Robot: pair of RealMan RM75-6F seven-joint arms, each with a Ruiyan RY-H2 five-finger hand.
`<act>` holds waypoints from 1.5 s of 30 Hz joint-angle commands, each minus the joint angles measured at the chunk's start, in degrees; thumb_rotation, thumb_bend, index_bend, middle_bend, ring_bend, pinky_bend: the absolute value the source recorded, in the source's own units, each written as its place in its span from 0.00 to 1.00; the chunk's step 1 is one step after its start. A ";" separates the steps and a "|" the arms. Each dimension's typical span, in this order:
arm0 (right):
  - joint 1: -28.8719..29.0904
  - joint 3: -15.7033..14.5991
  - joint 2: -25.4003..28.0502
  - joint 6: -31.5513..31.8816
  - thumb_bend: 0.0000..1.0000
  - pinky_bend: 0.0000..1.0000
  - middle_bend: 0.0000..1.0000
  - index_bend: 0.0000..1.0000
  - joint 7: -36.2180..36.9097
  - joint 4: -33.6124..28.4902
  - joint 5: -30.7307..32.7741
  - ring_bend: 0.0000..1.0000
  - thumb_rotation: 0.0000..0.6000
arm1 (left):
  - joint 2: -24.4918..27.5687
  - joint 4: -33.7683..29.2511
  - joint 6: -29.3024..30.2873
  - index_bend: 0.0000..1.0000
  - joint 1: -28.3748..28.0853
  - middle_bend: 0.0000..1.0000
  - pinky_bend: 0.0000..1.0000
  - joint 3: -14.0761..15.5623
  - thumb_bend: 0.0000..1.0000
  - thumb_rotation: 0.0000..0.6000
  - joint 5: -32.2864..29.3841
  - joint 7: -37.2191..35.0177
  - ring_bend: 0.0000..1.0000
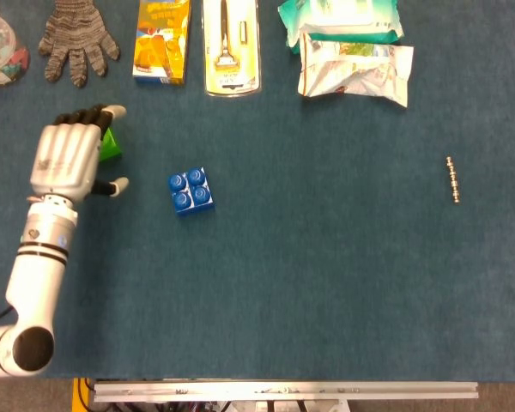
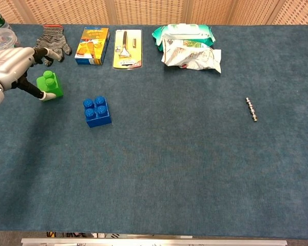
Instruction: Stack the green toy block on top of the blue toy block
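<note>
Near the desk's (image 2: 159,169) left edge, the robot's left hand (image 1: 66,161) is hovering over the green toy block (image 2: 49,85), its fingers (image 1: 93,114) spread and gripping nothing, the thumb tip lying just beside the block's base. Off to the block's right, the blue toy block (image 1: 190,190) is sitting apart on bare blue felt, studs up. Along the far edge, a knit glove (image 1: 75,39), an orange box (image 1: 162,39), a packaged peeler (image 1: 230,45) and wipe packs (image 1: 352,51) are lining up. Well to the right, a small metal rod (image 1: 452,178) is lying alone.
</note>
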 commanded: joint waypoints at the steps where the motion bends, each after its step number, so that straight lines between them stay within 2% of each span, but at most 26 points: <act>1: -0.01 -0.03 0.02 -0.03 0.34 0.41 0.50 0.48 -0.07 -0.08 0.00 0.38 1.00 | -0.48 2.42 -2.04 0.18 -1.05 0.20 0.24 -0.66 0.13 1.00 -2.25 -0.15 0.20; 5: -0.06 0.00 0.10 0.05 0.34 0.41 0.50 0.48 -0.07 -0.17 0.05 0.38 1.00 | -1.25 4.66 -4.38 0.13 -2.63 0.16 0.24 -1.41 0.13 1.00 -6.35 1.31 0.16; 14: -0.36 -0.07 0.18 0.18 0.34 0.43 0.50 0.48 0.40 0.24 0.33 0.38 1.00 | -4.31 8.93 -6.58 0.07 -5.75 0.13 0.24 -2.53 0.13 1.00 -12.80 3.88 0.13; 23: -1.02 -0.07 0.49 0.86 0.34 0.43 0.50 0.48 1.37 0.94 0.75 0.38 1.00 | -5.33 11.47 -7.31 0.05 -8.70 0.06 0.21 -1.64 0.13 1.00 -18.43 9.91 0.05; 30: -0.77 -0.02 0.32 0.49 0.34 0.43 0.50 0.48 1.69 1.30 0.62 0.38 1.00 | -5.34 13.00 -7.43 0.04 -9.99 0.05 0.20 -1.32 0.13 1.00 -22.88 12.54 0.04; 45: -0.92 0.04 0.38 0.62 0.34 0.43 0.50 0.48 1.40 1.17 0.75 0.38 1.00 | -7.52 18.94 -8.51 0.21 -11.76 0.11 0.20 -1.36 0.13 1.00 -27.95 14.11 0.07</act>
